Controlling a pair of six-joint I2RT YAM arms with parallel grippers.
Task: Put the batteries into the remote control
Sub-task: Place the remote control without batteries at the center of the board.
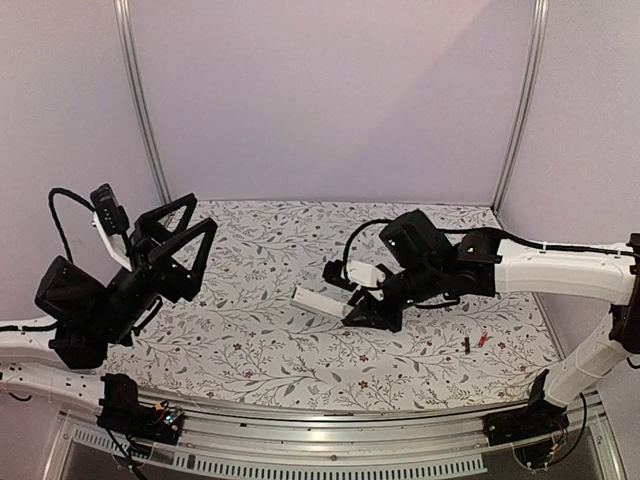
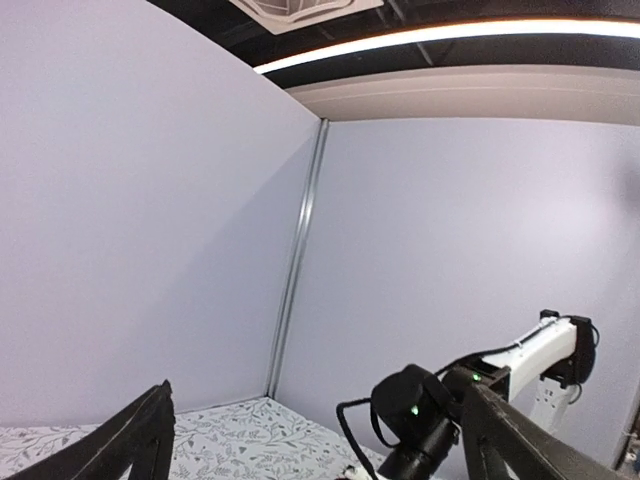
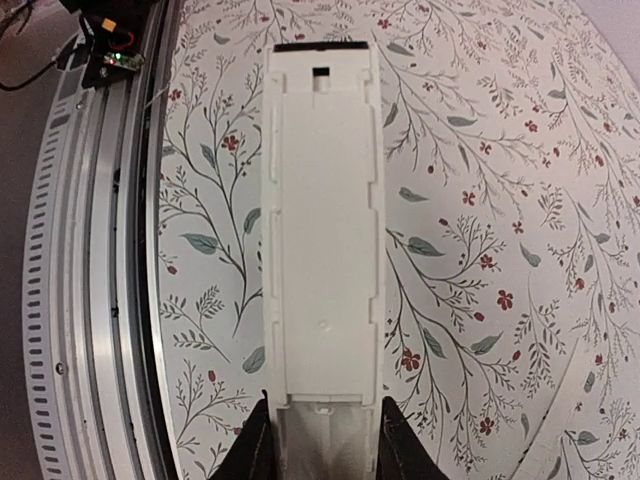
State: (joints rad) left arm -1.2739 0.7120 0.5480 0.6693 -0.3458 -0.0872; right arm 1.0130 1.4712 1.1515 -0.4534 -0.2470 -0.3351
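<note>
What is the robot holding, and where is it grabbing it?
The right gripper pinches the remote control at the end opposite its black patch. The left gripper is open and holds nothing.

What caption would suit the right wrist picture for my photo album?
Right gripper holds the white remote control by its near end over the floral table cover.

No text, brand, number or sign can be read anywhere. The remote control (image 3: 322, 220) shows plain white moulding (no lettering); the batteries (image 1: 481, 340) may carry print, but are too small to tell.
</note>
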